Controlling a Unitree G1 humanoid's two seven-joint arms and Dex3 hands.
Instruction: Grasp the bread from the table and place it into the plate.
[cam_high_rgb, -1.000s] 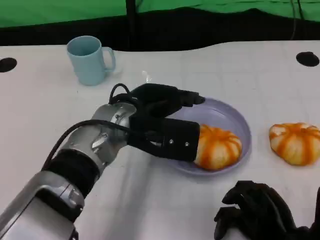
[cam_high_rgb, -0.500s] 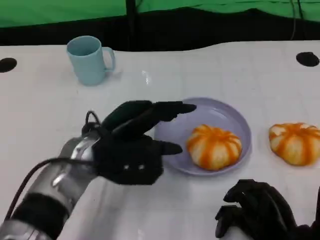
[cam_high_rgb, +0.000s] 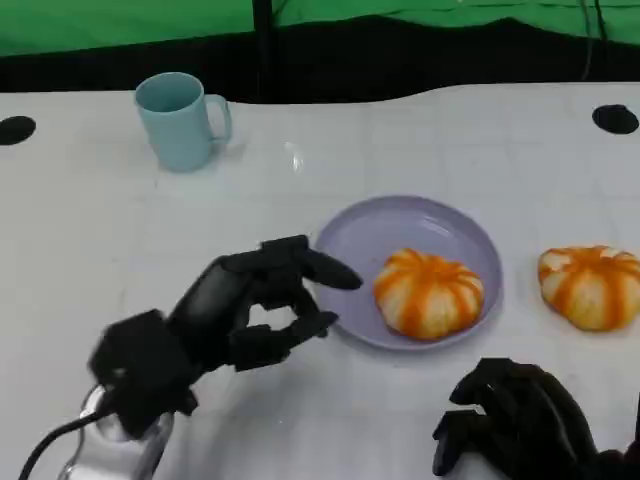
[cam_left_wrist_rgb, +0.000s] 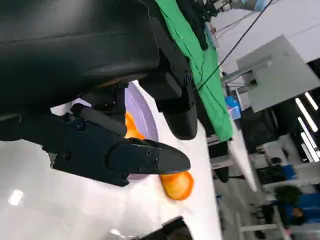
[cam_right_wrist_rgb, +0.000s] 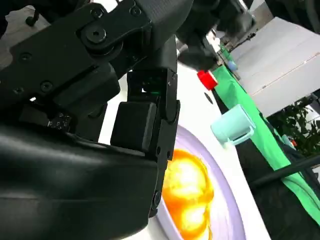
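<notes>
One bread on the plate, left hand drawn back

One bread (cam_high_rgb: 429, 292) lies inside the lilac plate (cam_high_rgb: 360, 240), on its right half, and nothing touches it. A second ago the left hand (cam_high_rgb: 250, 315) was laid over the plate with its fingers against that bread; half a second ago it had lifted off and spread open; now it sits nearer the robot, just left of the plate's near-left rim, fingers loosely apart and holding nothing. In the left wrist view the fingers (cam_left_wrist_rgb: 125, 155) are free, with the plate's edge and a bit of orange bread beyond them. I read this as the release done and the arm pulling away, so the placing looks complete for this bread.

A second bread (cam_high_rgb: 592, 285) rests on the white tabletop (cam_high_rgb: 100, 230) right of the plate, apart from it. The right hand (cam_high_rgb: 520, 425) lies at the near right, fingers curled in with nothing in them. A light blue mug (cam_high_rgb: 180, 120) stands at the far left.

No brand, label or writing can be read on any of these things
</notes>
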